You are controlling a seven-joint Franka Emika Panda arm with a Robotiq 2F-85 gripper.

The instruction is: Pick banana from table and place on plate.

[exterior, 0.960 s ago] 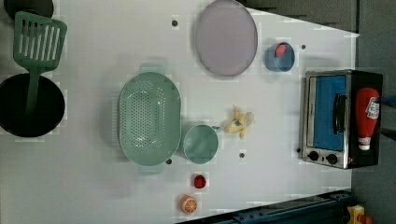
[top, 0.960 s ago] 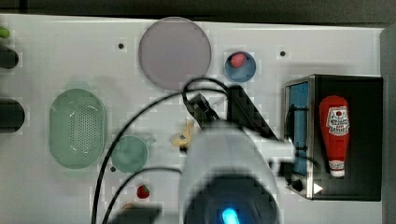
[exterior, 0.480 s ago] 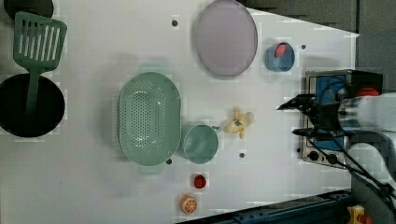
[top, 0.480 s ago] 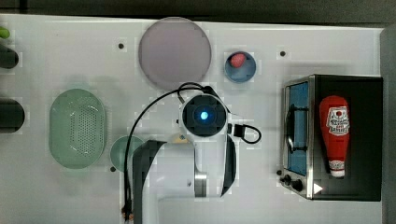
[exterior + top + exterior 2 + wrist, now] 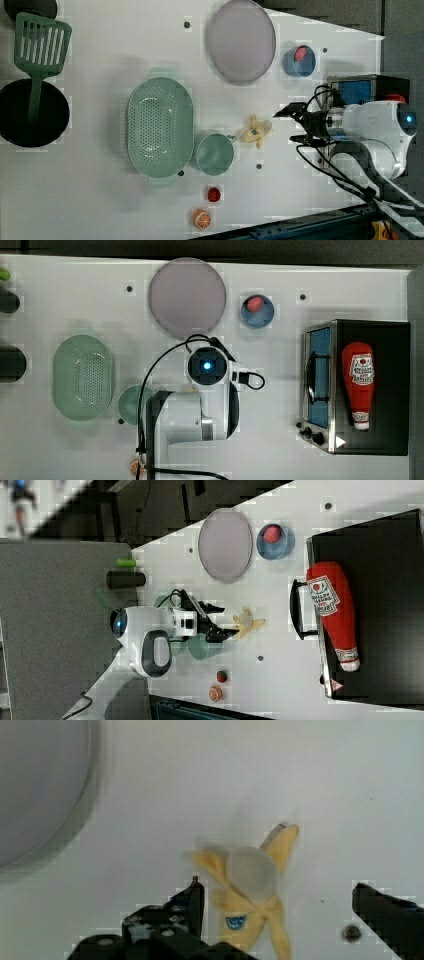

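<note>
- A white Franka arm (image 5: 192, 417) reaches up from the lower centre of the top view, its blue-lit wrist sitting just below the plate (image 5: 187, 296).
- The gripper (image 5: 289, 125), at centre right of the left view, points toward the banana (image 5: 254, 132) with its dark jaws spread wide and nothing between them.
- The half-peeled banana lies on the white table (image 5: 110, 200), near the middle of the left view, just right of the small teal cup (image 5: 214, 154) and short of the fingertips.
- In the wrist view the banana (image 5: 250, 885) sits low in the centre of the frame, peel splayed, a blue sticker on its skin, one dark finger (image 5: 192, 902) on each side of it.
- The right view shows the gripper (image 5: 226, 620) at mid-frame, its tips close to the banana (image 5: 246, 622); whether they touch cannot be told.
- The pale lilac plate (image 5: 241, 40) lies bare at the top centre of the left view, well apart from the fruit.
- A blue bowl (image 5: 300, 61) with a red item sits to the plate's right in the left view.
- The green perforated basket (image 5: 159, 127) fills centre left of the left view, touching or nearly touching the cup.
- A ketchup bottle (image 5: 358, 385) lies on a dark toaster oven (image 5: 357, 387) at the right of the top view.
</note>
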